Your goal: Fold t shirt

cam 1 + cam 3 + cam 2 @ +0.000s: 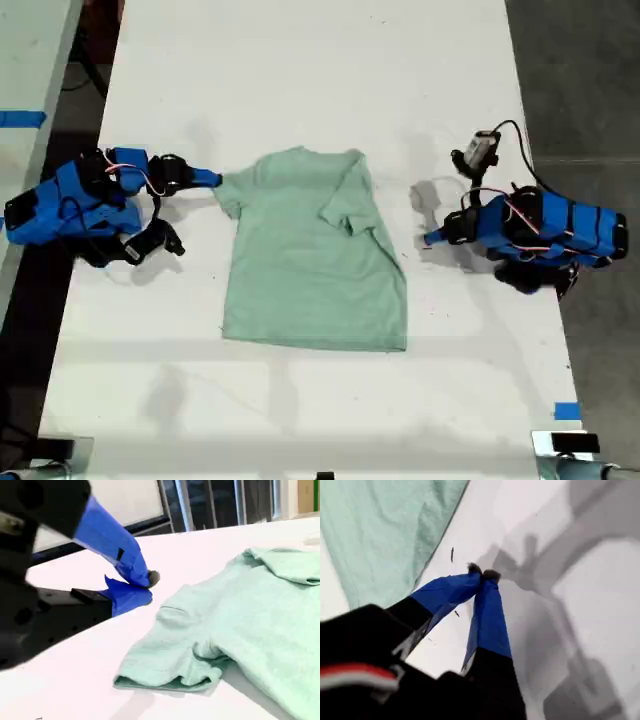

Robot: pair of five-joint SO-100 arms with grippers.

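Lay flat mid-table, pale mint-green short-sleeved cloth t shirt with one sleeve folded inward, between my first gripper, blue-taped tips closed together on nothing just beside one side edge, and my second gripper, likewise closed and empty near the open sleeve.

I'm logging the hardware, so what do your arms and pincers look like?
My first arm and second arm have bright blue shells with black joints and red and white wires. My first pincer and my second pincer are blue, tapered and dark-tipped.
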